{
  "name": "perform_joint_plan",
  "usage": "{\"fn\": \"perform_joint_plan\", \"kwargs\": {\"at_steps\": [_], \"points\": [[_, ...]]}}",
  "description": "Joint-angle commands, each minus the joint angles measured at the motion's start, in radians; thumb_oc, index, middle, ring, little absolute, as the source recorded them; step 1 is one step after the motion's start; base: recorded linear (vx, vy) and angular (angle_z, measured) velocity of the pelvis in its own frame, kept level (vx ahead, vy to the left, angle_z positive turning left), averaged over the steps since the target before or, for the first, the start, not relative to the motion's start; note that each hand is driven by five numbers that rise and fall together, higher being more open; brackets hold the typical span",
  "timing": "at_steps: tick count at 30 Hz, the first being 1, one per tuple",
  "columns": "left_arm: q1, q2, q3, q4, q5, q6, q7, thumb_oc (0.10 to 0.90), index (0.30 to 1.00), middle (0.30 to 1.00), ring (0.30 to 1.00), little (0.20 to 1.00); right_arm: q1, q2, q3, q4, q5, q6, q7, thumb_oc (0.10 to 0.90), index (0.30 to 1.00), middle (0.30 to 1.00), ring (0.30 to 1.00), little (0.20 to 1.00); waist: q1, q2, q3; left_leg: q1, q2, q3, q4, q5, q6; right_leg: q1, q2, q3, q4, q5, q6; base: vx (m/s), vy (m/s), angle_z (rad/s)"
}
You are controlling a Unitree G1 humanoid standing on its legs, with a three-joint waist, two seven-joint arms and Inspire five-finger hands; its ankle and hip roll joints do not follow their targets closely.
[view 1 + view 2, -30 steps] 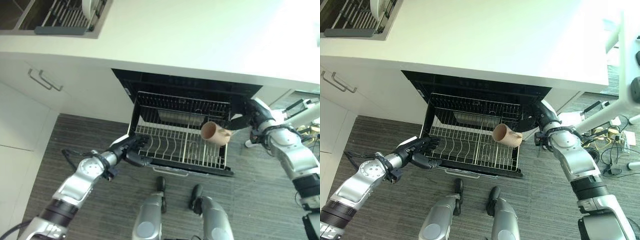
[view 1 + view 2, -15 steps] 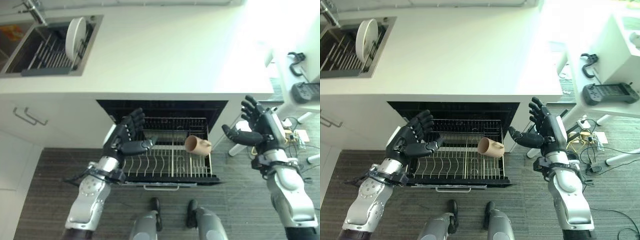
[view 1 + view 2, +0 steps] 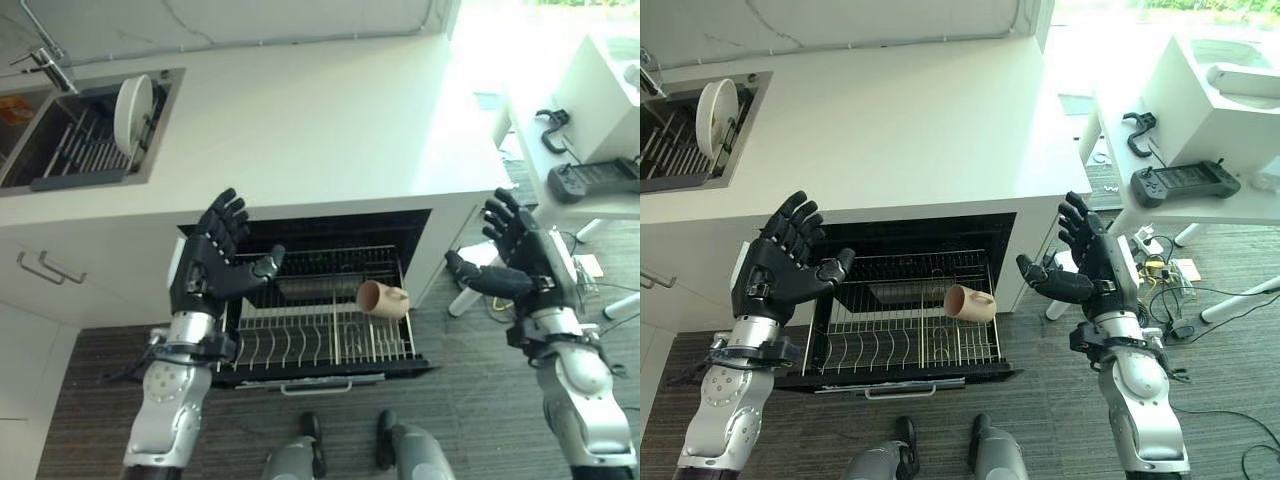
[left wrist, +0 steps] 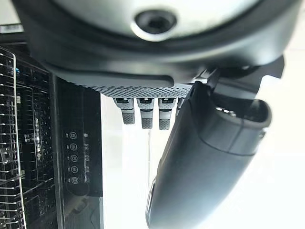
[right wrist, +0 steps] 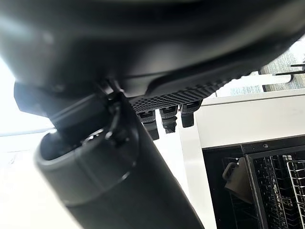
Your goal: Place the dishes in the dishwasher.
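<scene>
Left hand is up in the air, fingers spread wide, holding nothing. Next, the tan mug lies on its side in the pulled-out dishwasher rack, mouth pointing left. Right hand is spread wide too, holding nothing.

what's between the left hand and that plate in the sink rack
Nothing visible. The left hand is raised open before the counter; the plate stands upright in the sink rack beyond it, with bare countertop between them.
</scene>
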Motion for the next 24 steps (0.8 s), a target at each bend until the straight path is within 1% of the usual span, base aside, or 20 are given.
{"fn": "perform_joint_plan", "kwargs": {"at_steps": [1,2,3,5,7,9,10,11,12,13,14,15,16,17,18,19,20,22,23,24], "points": [[-0.026,0.036,0.051,-0.110,0.044,-0.129,0.016,0.800,0.900,0.900,0.900,0.900,-0.062,-0.021,-0.033,-0.156,0.032,-0.140,0.008,0.800,0.900,0.900,0.900,0.900,0.007,-0.027,-0.069,0.008,0.055,0.001,0.076,-0.129,-0.033,0.116,-0.023,0.026,-0.087,-0.044,0.103,0.00,0.000,0.00],[-0.010,0.073,0.019,-0.063,-0.019,-0.077,-0.069,0.800,0.900,0.900,0.900,0.900,0.111,-0.079,-0.065,-0.144,0.033,-0.211,0.080,0.800,0.900,0.900,0.900,0.900,-0.031,-0.013,-0.072,0.079,-0.111,-0.151,0.076,-0.138,0.084,0.050,0.093,0.047,0.055,0.164,0.133,0.09,-0.050,0.06],[-0.004,0.063,0.015,-0.070,-0.003,-0.080,-0.069,0.800,0.900,0.900,0.900,0.900,0.120,-0.082,-0.081,-0.147,0.055,-0.214,0.086,0.800,0.900,0.900,0.900,0.900,-0.049,-0.016,-0.067,0.100,-0.122,-0.175,0.076,-0.154,0.086,0.034,0.105,0.062,0.017,0.186,0.136,0.15,-0.066,0.26],[0.004,0.049,0.002,-0.078,0.033,-0.097,-0.044,0.800,0.900,0.900,0.900,0.900,0.107,-0.077,-0.080,-0.150,0.067,-0.226,0.093,0.800,0.900,0.900,0.900,0.900,-0.063,-0.009,-0.060,0.127,-0.130,-0.196,0.076,-0.176,0.086,0.006,0.107,0.055,0.013,0.205,0.137,0.19,-0.082,0.59],[0.008,0.046,-0.003,-0.079,0.049,-0.107,-0.019,0.800,0.900,0.900,0.900,0.900,0.074,-0.077,-0.066,-0.148,0.059,-0.217,0.083,0.800,0.900,0.900,0.900,0.900,-0.054,-0.015,-0.069,0.133,-0.145,-0.206,0.076,-0.182,0.086,0.056,0.116,0.068,-0.071,0.170,0.115,0.15,-0.113,0.48],[0.014,0.046,0.002,-0.072,0.052,-0.115,-0.014,0.800,0.900,0.900,0.900,0.900,0.056,-0.085,-0.062,-0.149,0.051,-0.207,0.065,0.800,0.900,0.900,0.900,0.900,-0.038,-0.024,-0.082,0.131,-0.157,-0.200,0.076,-0.176,0.086,0.092,0.116,0.072,-0.087,0.137,0.104,0.11,-0.128,0.24],[0.021,0.046,0.014,-0.072,0.063,-0.116,-0.030,0.800,0.900,0.900,0.900,0.900,0.031,-0.090,-0.058,-0.146,0.052,-0.191,0.044,0.800,0.900,0.900,0.900,0.900,-0.022,-0.030,-0.096,0.143,-0.165,-0.166,0.076,-0.178,0.087,0.119,0.110,0.063,-0.087,0.084,0.086,0.12,-0.091,0.31],[0.023,0.044,0.018,-0.074,0.067,-0.116,-0.033,0.800,0.900,0.900,0.900,0.900,0.025,-0.088,-0.059,-0.145,0.048,-0.187,0.039,0.800,0.900,0.900,0.900,0.900,-0.021,-0.030,-0.098,0.155,-0.165,-0.148,0.076,-0.178,0.081,0.126,0.110,0.065,-0.087,0.055,0.075,0.14,-0.069,0.18],[0.022,0.041,0.018,-0.077,0.060,-0.115,-0.036,0.800,0.900,0.900,0.900,0.900,0.024,-0.089,-0.064,-0.145,0.037,-0.184,0.034,0.800,0.900,0.900,0.900,0.900,-0.020,-0.033,-0.100,0.161,-0.164,-0.116,0.076,-0.168,0.067,0.142,0.106,0.068,-0.087,0.022,0.063,0.10,0.016,-0.05],[0.018,0.036,0.015,-0.084,0.043,-0.108,-0.042,0.800,0.900,0.900,0.900,0.900,0.024,-0.096,-0.075,-0.146,0.030,-0.178,0.022,0.800,0.900,0.900,0.900,0.900,-0.018,-0.040,-0.099,0.166,-0.150,-0.064,0.076,-0.109,0.035,0.163,0.088,0.060,-0.087,0.001,0.053,0.09,0.054,0.10],[0.015,0.034,0.013,-0.088,0.029,-0.103,-0.046,0.800,0.900,0.900,0.900,0.900,0.023,-0.100,-0.083,-0.146,0.028,-0.174,0.016,0.800,0.900,0.900,0.900,0.900,-0.015,-0.043,-0.095,0.162,-0.136,-0.044,0.076,-0.058,0.010,0.175,0.076,0.054,-0.087,-0.008,0.048,0.09,0.253,0.36],[0.007,0.028,0.012,-0.097,0.001,-0.101,-0.067,0.800,0.900,0.900,0.900,0.900,0.003,-0.120,-0.118,-0.151,0.025,-0.147,0.009,0.800,0.900,0.900,0.900,0.900,-0.027,-0.054,-0.094,0.140,0.018,0.055,0.076,-0.005,-0.041,0.193,0.025,0.017,-0.087,-0.029,0.046,0.06,0.273,0.71],[0.005,0.027,0.010,-0.097,0.001,-0.103,-0.070,0.800,0.900,0.900,0.900,0.900,-0.001,-0.123,-0.121,-0.151,0.025,-0.144,0.008,0.800,0.900,0.900,0.900,0.900,-0.030,-0.052,-0.093,0.141,0.034,0.063,0.076,-0.010,-0.043,0.195,0.022,0.012,-0.087,-0.031,0.047,0.06,0.473,0.73],[-0.001,0.032,0.007,-0.103,-0.002,-0.115,-0.062,0.800,0.900,0.900,0.900,0.900,-0.012,-0.141,-0.139,-0.153,0.036,-0.137,0.013,0.800,0.900,0.900,0.900,0.900,-0.046,-0.043,-0.098,0.143,0.105,0.061,0.076,-0.046,-0.039,0.185,0.002,0.000,-0.087,-0.031,0.052,0.05,0.440,0.71],[0.000,0.034,0.006,-0.108,-0.007,-0.123,-0.052,0.800,0.900,0.900,0.900,0.900,-0.015,-0.151,-0.146,-0.153,0.045,-0.137,0.018,0.800,0.900,0.900,0.900,0.900,-0.052,-0.034,-0.101,0.135,0.134,0.032,0.076,-0.051,-0.046,0.180,-0.002,0.008,-0.087,-0.033,0.055,0.06,0.573,0.34],[0.003,0.035,0.008,-0.113,-0.018,-0.129,-0.043,0.800,0.900,0.900,0.900,0.900,-0.018,-0.162,-0.154,-0.154,0.057,-0.136,0.026,0.800,0.900,0.900,0.900,0.900,-0.055,-0.024,-0.106,0.124,0.159,-0.014,0.076,-0.037,-0.061,0.174,-0.005,0.027,-0.087,-0.035,0.059,0.11,0.578,0.16],[0.010,0.029,0.008,-0.114,-0.021,-0.143,-0.035,0.800,0.900,0.900,0.900,0.900,-0.033,-0.174,-0.153,-0.151,0.066,-0.134,0.026,0.800,0.900,0.900,0.900,0.900,-0.054,-0.013,-0.112,0.110,0.185,-0.089,0.076,-0.021,-0.085,0.162,-0.013,0.061,-0.087,-0.036,0.068,0.13,0.543,-0.04],[0.015,0.019,0.008,-0.111,-0.014,-0.171,-0.029,0.800,0.900,0.900,0.900,0.900,-0.066,-0.187,-0.142,-0.148,0.070,-0.125,0.018,0.800,0.900,0.900,0.900,0.900,-0.052,-0.004,-0.115,0.101,0.206,-0.166,0.076,-0.014,-0.108,0.146,-0.029,0.107,-0.087,-0.031,0.085,0.14,0.519,-0.31],[0.017,0.015,0.008,-0.113,-0.004,-0.184,-0.022,0.800,0.900,0.900,0.900,0.900,-0.085,-0.189,-0.130,-0.150,0.068,-0.118,0.011,0.800,0.900,0.900,0.900,0.900,-0.051,0.002,-0.116,0.102,0.213,-0.195,0.076,-0.016,-0.118,0.136,-0.044,0.137,-0.087,-0.023,0.100,0.15,0.541,-0.66],[0.015,0.015,0.006,-0.112,0.003,-0.196,-0.013,0.800,0.900,0.900,0.900,0.900,-0.106,-0.189,-0.118,-0.150,0.059,-0.113,0.005,0.800,0.900,0.900,0.900,0.900,-0.053,0.009,-0.115,0.104,0.210,-0.207,0.076,-0.032,-0.126,0.128,-0.063,0.164,-0.087,-0.015,0.117,0.14,0.541,-0.80]]}}
